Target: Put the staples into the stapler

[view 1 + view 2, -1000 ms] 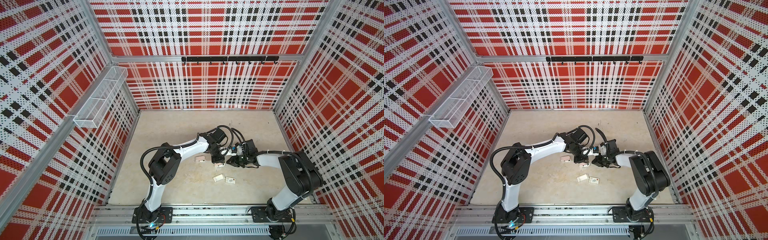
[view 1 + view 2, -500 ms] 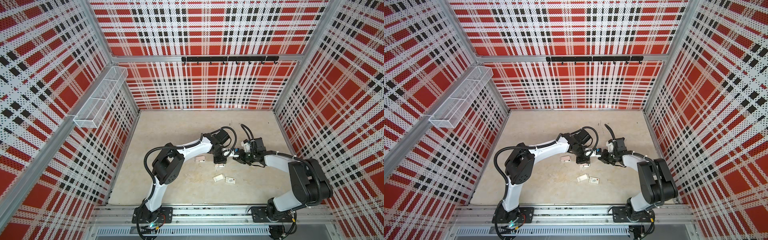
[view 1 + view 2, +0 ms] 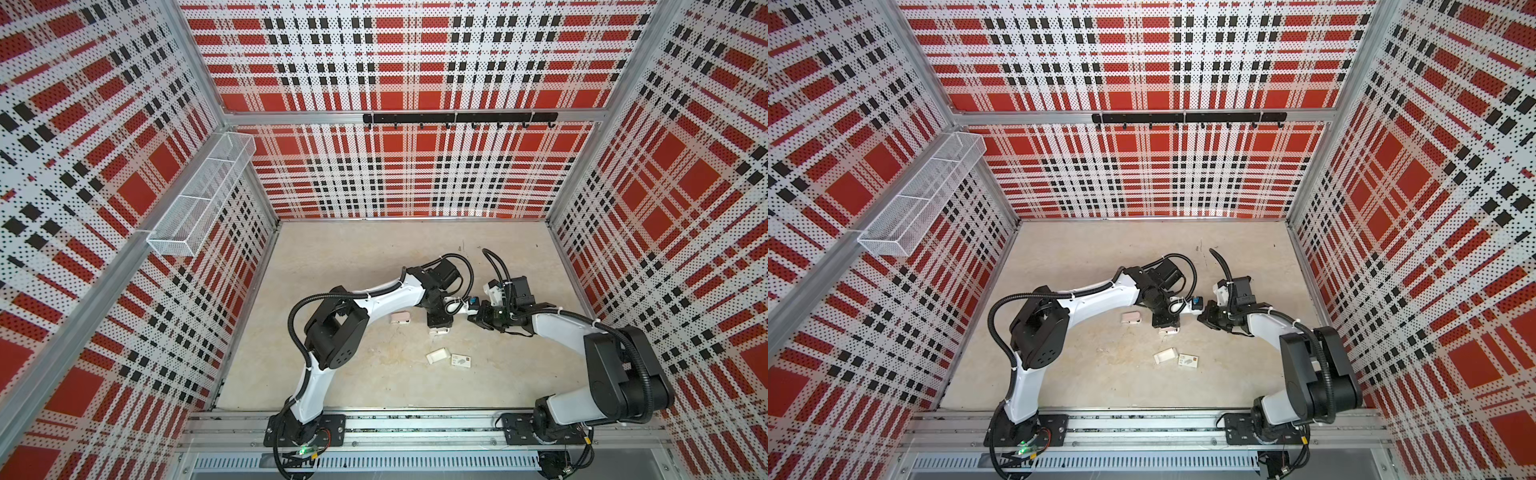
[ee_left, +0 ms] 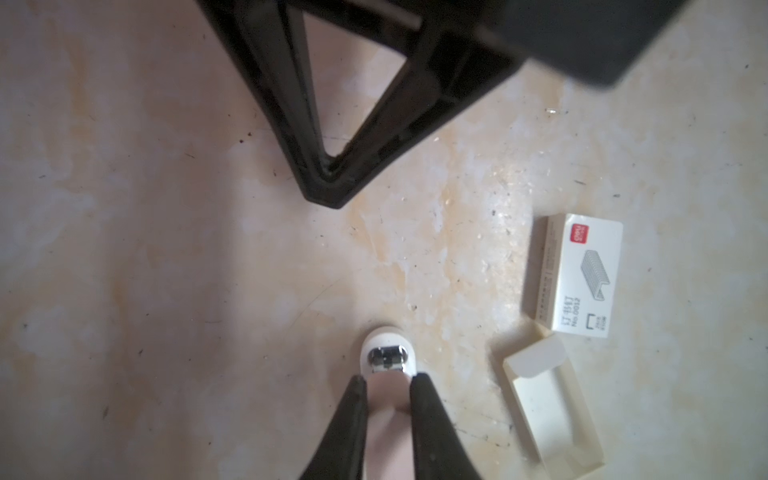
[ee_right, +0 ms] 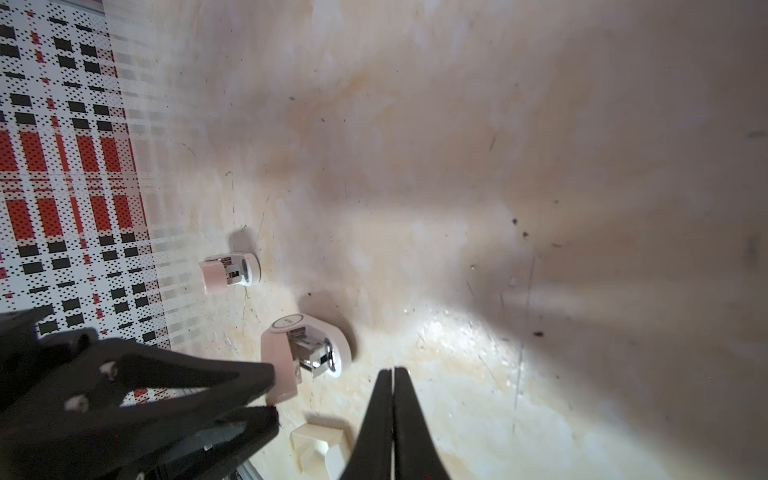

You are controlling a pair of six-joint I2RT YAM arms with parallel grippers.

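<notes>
Left wrist: left gripper (image 4: 388,380) tight on half-hidden stapler (image 4: 386,351); right gripper (image 5: 392,370) closed, seemingly empty.

In both top views the left gripper (image 3: 439,327) is covering most of the held stapler (image 3: 442,332); only its near end is showing. In the left wrist view the picture edge is cutting off the stapler's blurred pink body, and the right gripper (image 4: 328,189) is appearing out of focus. In the right wrist view the right gripper's fingers (image 5: 409,415) and the picture edge are hiding part of the tray (image 5: 316,451). Whether the stapler is holding staples cannot be told.
</notes>
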